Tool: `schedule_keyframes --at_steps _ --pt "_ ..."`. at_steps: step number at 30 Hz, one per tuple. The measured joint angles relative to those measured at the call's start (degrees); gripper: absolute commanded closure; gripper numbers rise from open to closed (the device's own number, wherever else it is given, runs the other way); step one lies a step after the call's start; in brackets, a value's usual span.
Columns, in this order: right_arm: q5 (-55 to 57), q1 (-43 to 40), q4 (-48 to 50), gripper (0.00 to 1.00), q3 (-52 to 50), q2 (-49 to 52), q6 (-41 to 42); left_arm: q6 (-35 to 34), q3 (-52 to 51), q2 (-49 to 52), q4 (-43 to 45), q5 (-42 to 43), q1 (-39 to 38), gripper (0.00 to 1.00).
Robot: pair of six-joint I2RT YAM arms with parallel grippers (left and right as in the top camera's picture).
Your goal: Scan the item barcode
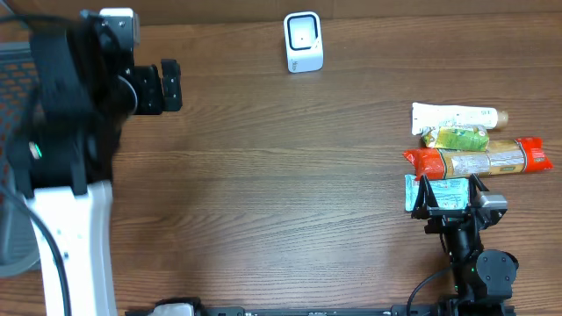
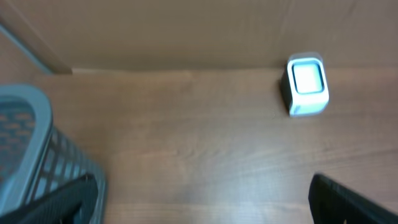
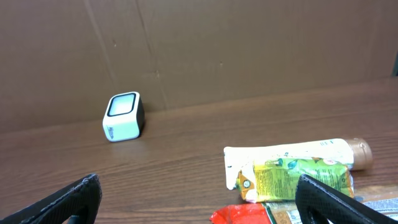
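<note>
The white barcode scanner (image 1: 304,41) stands at the table's far edge, window up; it also shows in the left wrist view (image 2: 306,84) and the right wrist view (image 3: 123,116). Four items lie at the right: a white tube (image 1: 457,116), a green packet (image 1: 455,138), a red-and-tan packet (image 1: 479,160) and a light blue packet (image 1: 436,193). My right gripper (image 1: 448,190) hovers open over the blue packet, nothing held; beyond its fingers (image 3: 336,202) lie the tube (image 3: 292,151) and green packet (image 3: 292,177). My left gripper (image 1: 174,86) is open and empty at the far left.
A grey mesh basket (image 2: 31,149) sits at the table's left edge, right beside my left gripper's fingers (image 2: 56,202). A brown cardboard wall (image 3: 249,43) closes off the back of the table. Bare wood lies between the scanner and the items.
</note>
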Motion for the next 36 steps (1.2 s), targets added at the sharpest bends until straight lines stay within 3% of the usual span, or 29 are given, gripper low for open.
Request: schedule_keyframes --at_steps 8,15,25,36 --pt "0.02 0.00 -0.07 0.00 0.00 -0.07 -0.02 1.66 -46.97 -24.30 42.38 0.00 0.00 0.00" --pt "0.02 0.00 -0.09 0.00 0.00 -0.11 0.00 5.90 -72.83 -47.71 61.88 -0.07 0.00 0.00" --pt "0.02 0.02 -0.07 0.00 0.00 -0.11 -0.02 9.79 -90.18 -67.65 64.87 -0.39 0.00 0.00" --pt "0.04 0.00 -0.02 0.00 0.00 -0.11 -0.02 12.02 -95.91 -74.90 59.10 -0.37 0.00 0.01"
